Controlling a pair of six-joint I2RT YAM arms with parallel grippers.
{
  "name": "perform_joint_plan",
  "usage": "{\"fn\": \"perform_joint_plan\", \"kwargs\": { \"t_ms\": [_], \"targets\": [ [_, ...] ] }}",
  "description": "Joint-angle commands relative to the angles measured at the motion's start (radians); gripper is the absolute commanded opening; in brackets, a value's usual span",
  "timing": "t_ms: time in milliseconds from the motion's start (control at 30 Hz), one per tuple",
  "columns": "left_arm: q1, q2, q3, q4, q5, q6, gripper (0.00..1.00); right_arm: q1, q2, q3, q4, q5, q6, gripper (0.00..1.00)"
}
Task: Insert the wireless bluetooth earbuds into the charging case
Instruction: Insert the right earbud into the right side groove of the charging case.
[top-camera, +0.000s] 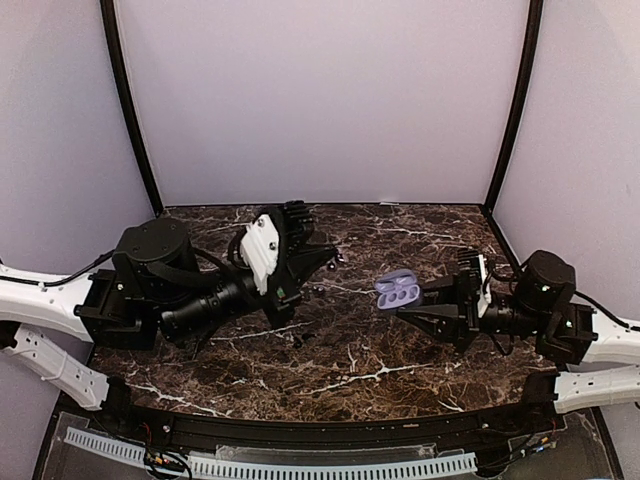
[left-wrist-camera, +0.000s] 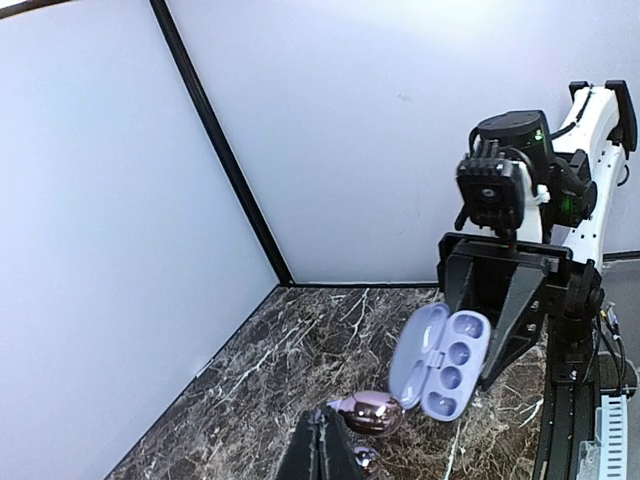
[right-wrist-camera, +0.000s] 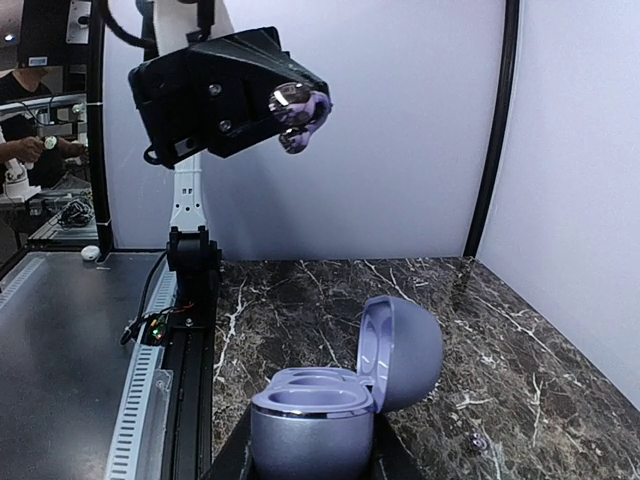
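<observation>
A: left jaws?
B: Closed on an earbud (right-wrist-camera: 293, 110), held up above the desk (top-camera: 350, 370) (hardly made out from the top view).
A: right jaws?
B: Clamped on the open charging case (right-wrist-camera: 310, 420), lid up. Tips are partly hidden by the case.

One charging case (top-camera: 397, 291); one earbud (left-wrist-camera: 372, 412) certain, perhaps two.

A dark marble tabletop (top-camera: 385, 372) sits between pale walls (top-camera: 320, 100) joined by black posts (top-camera: 132, 100).
</observation>
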Motion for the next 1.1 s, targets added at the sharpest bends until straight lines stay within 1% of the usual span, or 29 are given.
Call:
{"fn": "perform_joint_plan", "kwargs": {
  "t_ms": [0,133,333,667,867,1067],
  "targets": [
    [-0.112,0.054,0.001,0.19,-0.231,0.199,0.0,0.005,0.002,0.038,0.091,0.002,-0.006,0.0],
    [-0.151,0.128,0.032,0.255,-0.306,0.261,0.0,0.006,0.018,0.036,0.114,-0.002,0.017,0.0],
    [-0.153,0.216,0.082,0.3,-0.36,0.293,0.0,0.005,0.052,0.051,0.132,-0.014,0.057,0.0],
    [-0.153,0.265,0.117,0.322,-0.363,0.309,0.0,0.005,0.081,0.064,0.149,-0.009,0.105,0.0],
    [-0.154,0.285,0.141,0.294,-0.354,0.296,0.0,0.005,0.084,0.074,0.148,0.009,0.117,0.0],
    [-0.153,0.34,0.185,0.271,-0.392,0.317,0.0,0.005,0.096,0.093,0.125,0.041,0.123,0.0]
  ]
}}
